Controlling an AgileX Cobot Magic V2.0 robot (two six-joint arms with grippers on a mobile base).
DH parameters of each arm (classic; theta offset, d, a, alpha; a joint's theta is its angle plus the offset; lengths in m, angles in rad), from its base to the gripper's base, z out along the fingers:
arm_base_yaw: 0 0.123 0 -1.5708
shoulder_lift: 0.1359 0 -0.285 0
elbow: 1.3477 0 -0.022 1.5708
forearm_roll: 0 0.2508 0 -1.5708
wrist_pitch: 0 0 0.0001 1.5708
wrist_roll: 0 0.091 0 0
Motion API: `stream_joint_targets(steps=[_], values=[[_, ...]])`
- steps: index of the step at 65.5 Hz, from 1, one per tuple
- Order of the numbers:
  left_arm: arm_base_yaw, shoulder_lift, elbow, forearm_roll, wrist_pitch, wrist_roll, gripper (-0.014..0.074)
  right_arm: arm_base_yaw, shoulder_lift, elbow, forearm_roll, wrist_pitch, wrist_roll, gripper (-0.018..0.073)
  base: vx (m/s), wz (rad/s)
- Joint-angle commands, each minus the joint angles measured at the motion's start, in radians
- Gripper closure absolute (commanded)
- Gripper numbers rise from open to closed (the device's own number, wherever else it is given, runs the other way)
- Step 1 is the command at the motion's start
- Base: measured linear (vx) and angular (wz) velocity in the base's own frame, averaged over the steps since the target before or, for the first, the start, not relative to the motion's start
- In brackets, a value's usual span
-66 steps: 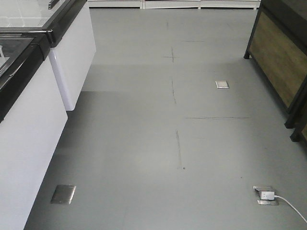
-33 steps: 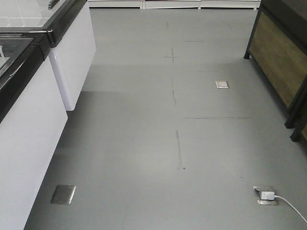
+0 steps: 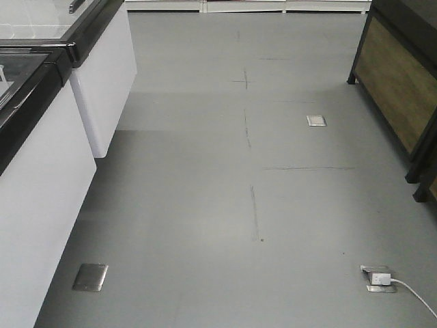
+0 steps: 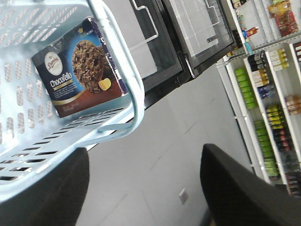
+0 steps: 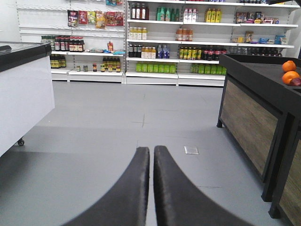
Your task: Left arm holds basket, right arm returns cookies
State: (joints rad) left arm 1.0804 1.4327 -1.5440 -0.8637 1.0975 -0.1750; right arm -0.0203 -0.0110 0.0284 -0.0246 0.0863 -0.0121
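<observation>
Fingers [image 5: 131, 188] of the right claw [image 5: 151, 150] are pressed together, holding nothing, above a grey floor [image 5: 117, 117]. The left claw [image 4: 143, 157] is spread wide and empty, with a blue basket [image 4: 47, 136] beside one finger; contact is unclear. The cookie box [image 4: 80, 70] lies inside the basket. Beyond are a glass-topped freezer [image 4: 188, 33] and shelves [image 5: 188, 47] of bottles.

The basket [image 4: 56, 141] is light blue. The cookie box [image 4: 77, 70] is dark blue and brown. The floor [image 3: 205, 205] is grey.
</observation>
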Motion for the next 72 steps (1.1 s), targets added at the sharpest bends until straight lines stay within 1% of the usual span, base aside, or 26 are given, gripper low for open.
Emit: stream_joint_targets(steps=[1,8,12,24,29,36,42,46,58,65,72], values=[[0.024,0.021,-0.034,-0.171,-0.029,0.034,0.0125,-0.001,-0.014,0.017,-0.003,-0.073,-0.006,0.0569,0.00,0.00],[0.052,0.081,-0.034,-0.315,-0.020,0.118,0.0115,-0.001,-0.014,0.017,-0.003,-0.073,-0.006,0.0569,0.00,0.00],[0.061,0.113,-0.034,-0.375,-0.018,0.158,0.0097,-0.001,-0.013,0.017,-0.003,-0.073,-0.006,0.0568,0.00,0.00],[0.067,0.196,-0.034,-0.535,-0.015,0.238,0.0026,-0.001,-0.013,0.017,-0.003,-0.073,-0.006,0.0568,0.00,0.00],[0.067,0.224,-0.034,-0.592,-0.015,0.269,0.0013,-0.001,-0.013,0.017,-0.003,-0.073,-0.006,0.0568,0.00,0.00],[0.067,0.262,-0.034,-0.649,-0.017,0.296,0.0012,-0.001,-0.013,0.017,-0.003,-0.073,-0.006,0.0568,0.00,0.00],[0.067,0.291,-0.034,-0.668,-0.024,0.303,0.0012,-0.001,-0.013,0.017,-0.003,-0.073,-0.006,0.0568,0.00,0.00],[0.063,0.310,-0.034,-0.697,-0.029,0.322,0.0012,-0.001,-0.013,0.017,-0.003,-0.073,-0.006,0.0568,0.00,0.00],[0.025,0.360,-0.034,-0.801,-0.030,0.372,0.0013,-0.001,-0.013,0.017,-0.003,-0.073,-0.006,0.0568,0.00,0.00],[0.005,0.377,-0.034,-0.816,-0.036,0.389,0.0013,-0.002,-0.013,0.017,-0.003,-0.073,-0.006,0.0568,0.00,0.00],[0.005,0.387,-0.034,-0.826,-0.038,0.391,0.0017,-0.014,-0.013,0.017,-0.003,-0.073,-0.006,0.0568,0.00,0.00]])
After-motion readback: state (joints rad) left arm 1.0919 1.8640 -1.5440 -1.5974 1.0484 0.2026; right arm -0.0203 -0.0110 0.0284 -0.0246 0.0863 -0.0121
